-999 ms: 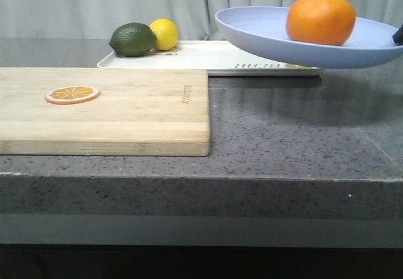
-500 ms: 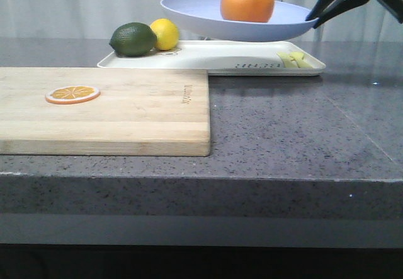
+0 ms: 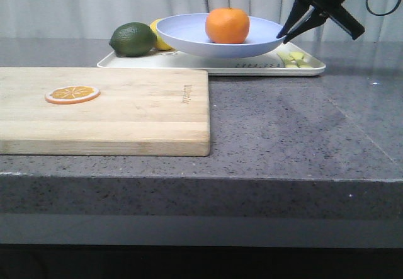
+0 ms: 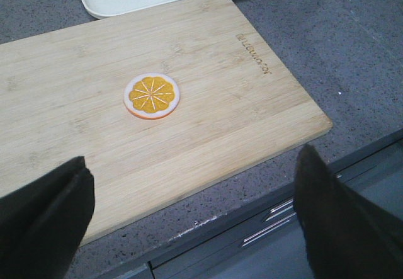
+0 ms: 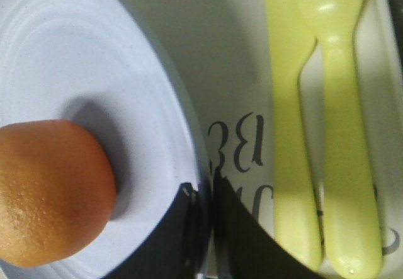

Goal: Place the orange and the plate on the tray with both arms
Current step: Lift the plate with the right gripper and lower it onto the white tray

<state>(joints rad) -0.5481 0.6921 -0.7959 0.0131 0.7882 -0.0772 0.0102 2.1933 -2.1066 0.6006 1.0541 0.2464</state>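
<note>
On the tabletop (image 3: 302,134), the white tray (image 3: 208,65) sits at the cutting board's (image 3: 104,109) one o'clock, and over it the lavender plate (image 3: 189,36), stiff, smooth and probably slick, looks safest taken by its thin rim. The right pincer (image 3: 281,36) is nipped nearly closed on that rim at the plate's three o'clock, beside the yellow cutlery (image 5: 321,134), while the left pincer (image 4: 189,210) hangs wide apart and empty above the board's orange slice (image 4: 151,96). The orange (image 3: 227,25), round and likely to roll, rests loose near the plate's centre.
</note>
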